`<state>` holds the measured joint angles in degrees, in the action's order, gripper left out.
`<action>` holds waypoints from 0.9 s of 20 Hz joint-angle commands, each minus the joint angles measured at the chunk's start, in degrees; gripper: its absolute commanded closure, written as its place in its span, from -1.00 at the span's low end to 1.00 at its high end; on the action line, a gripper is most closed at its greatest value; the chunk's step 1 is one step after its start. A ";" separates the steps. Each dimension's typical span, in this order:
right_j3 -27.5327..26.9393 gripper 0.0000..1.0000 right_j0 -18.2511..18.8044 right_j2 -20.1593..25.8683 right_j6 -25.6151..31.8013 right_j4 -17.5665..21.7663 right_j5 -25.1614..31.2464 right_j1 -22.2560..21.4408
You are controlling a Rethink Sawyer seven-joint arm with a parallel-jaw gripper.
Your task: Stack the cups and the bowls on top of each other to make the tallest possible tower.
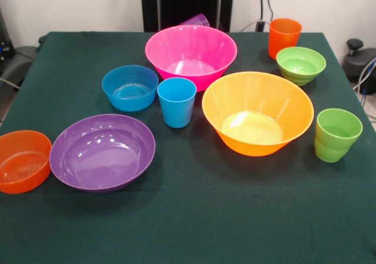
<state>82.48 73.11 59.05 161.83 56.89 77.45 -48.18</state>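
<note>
While the gripper is sitting out of view, its state unknowable, the sky blue cup (177,102) is standing between the pink bowl (191,55) and yellow-orange bowl (257,112), risking knocks.

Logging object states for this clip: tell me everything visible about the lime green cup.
The lime green cup is a small translucent plastic tumbler with a stepped, ribbed lower half. It stands upright, mouth up, apparently empty, on the dark green table near its right edge in the front view, just right of the large yellow-orange bowl. Nothing touches it but the table.
</note>
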 commanded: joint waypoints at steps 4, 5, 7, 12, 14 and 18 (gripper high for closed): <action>2.01 -1.00 -3.31 -2.14 10.09 4.03 0.43 0.68; 1.90 -1.00 -3.31 -2.09 9.80 3.82 0.42 0.83; 1.34 -1.00 -3.80 -2.23 7.98 3.36 0.41 1.88; 3.65 -1.00 -5.31 -2.95 1.31 3.56 -2.01 3.11; 3.92 -1.00 -4.96 -2.75 0.85 2.65 -2.02 2.99; 6.47 -1.00 -6.07 -2.88 -3.30 1.93 -3.45 3.41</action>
<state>82.81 71.26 58.72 161.83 56.84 77.06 -47.67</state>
